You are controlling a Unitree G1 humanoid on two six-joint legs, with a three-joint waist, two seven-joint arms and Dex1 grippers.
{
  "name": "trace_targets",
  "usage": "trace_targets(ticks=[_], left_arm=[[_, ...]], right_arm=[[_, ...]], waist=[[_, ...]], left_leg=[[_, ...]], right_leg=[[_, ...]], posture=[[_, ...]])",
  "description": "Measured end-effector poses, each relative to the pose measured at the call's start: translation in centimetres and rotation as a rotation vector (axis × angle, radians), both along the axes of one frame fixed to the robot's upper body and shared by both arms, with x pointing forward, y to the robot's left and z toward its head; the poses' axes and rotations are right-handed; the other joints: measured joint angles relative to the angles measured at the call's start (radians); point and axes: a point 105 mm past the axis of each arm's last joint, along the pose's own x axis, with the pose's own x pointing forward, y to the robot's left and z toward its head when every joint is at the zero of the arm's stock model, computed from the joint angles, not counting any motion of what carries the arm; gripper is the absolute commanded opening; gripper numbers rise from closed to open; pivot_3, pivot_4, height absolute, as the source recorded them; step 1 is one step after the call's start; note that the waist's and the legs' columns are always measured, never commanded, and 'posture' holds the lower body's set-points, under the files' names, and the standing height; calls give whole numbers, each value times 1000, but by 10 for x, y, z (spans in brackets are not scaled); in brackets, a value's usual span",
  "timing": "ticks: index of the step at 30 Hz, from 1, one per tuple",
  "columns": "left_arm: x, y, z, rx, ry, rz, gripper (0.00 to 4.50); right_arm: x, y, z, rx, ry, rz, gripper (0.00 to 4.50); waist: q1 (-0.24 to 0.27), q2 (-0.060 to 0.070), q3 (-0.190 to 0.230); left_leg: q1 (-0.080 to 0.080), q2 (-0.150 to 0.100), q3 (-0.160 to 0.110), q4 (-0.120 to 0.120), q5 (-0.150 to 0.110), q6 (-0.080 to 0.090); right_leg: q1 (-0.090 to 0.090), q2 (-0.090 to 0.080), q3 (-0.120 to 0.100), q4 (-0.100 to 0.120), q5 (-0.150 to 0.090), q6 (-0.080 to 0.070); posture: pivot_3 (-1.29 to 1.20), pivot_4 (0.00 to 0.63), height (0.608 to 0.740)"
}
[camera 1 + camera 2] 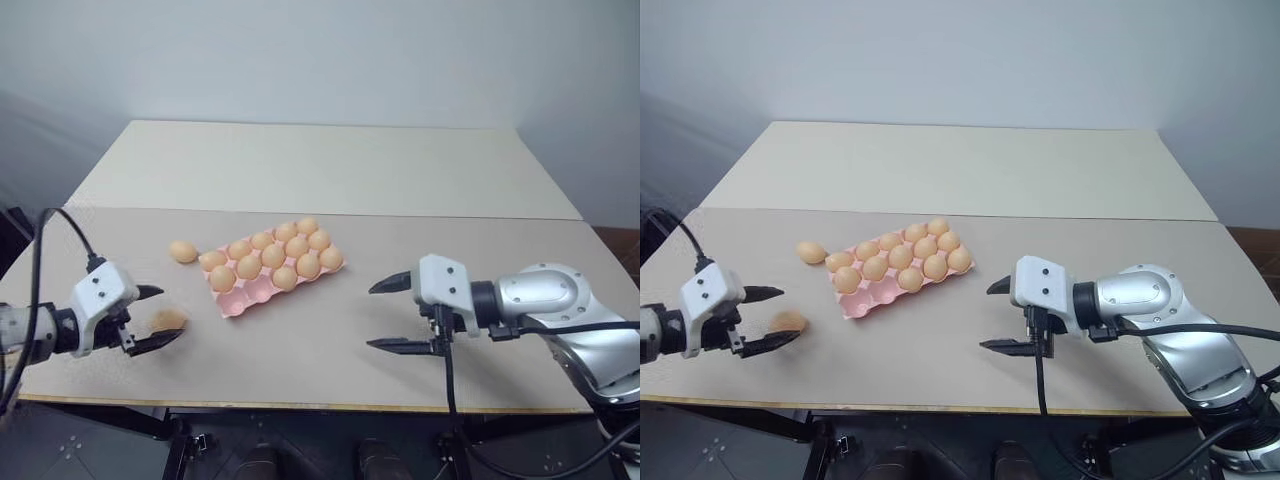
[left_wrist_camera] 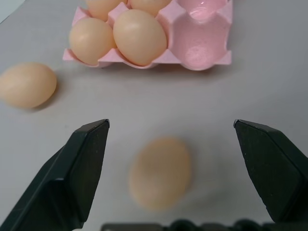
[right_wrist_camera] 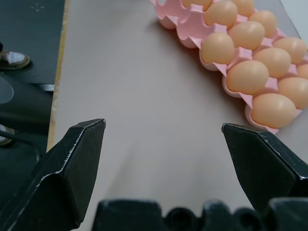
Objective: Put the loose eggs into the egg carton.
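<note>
The pink egg carton (image 1: 235, 303) lies mid-table with eggs in most cups; the cups at its near-left end are empty (image 2: 207, 45). One loose egg (image 1: 183, 251) rests on the table just left of the carton. A second loose egg (image 1: 168, 319) lies near the front left, between the fingers of my left gripper (image 1: 158, 318). That gripper is open, and its fingers flank the egg (image 2: 161, 173) without touching it. My right gripper (image 1: 372, 316) hovers open to the right of the carton, pointing left, with nothing between its fingers.
The tan table's front edge (image 1: 300, 405) runs just below both grippers, with dark floor beyond. A paler panel (image 1: 330, 165) forms the far half. A black cable (image 1: 447, 380) hangs from my right wrist over the front edge.
</note>
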Motion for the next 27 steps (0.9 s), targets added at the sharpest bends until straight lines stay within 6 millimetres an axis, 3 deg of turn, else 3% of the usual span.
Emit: trace_targets(ticks=[15, 18, 25, 27], left_arm=[[22, 4, -31, 141, 248, -43, 4500], [23, 2, -32, 151, 271, -61, 3906], [24, 3, -31, 182, 291, -74, 1690], [25, 3, -31, 188, 290, -71, 1480]], right_arm=[[3, -10, -2, 12, 9, -144, 4491], [3, -10, -2, 16, 13, -157, 4500], [7, -11, 0, 21, 3, -184, 4500], [8, -11, 1, 23, 0, -189, 4500]], waist=[[-5, 0, 0], [-4, 0, 0], [-5, 0, 0], [-5, 0, 0]], left_leg=[[-1, 0, 0, 1, 0, 0], [-1, 0, 0, 1, 0, 0], [-1, 0, 0, 2, 0, 0], [-1, 0, 0, 2, 0, 0]], right_leg=[[-1, 0, 0, 1, 0, 0], [-1, 0, 0, 1, 0, 0], [-1, 0, 0, 1, 0, 0], [-1, 0, 0, 1, 0, 0]], posture=[[0, 150, 740], [0, 150, 740], [0, 150, 740], [0, 150, 740]])
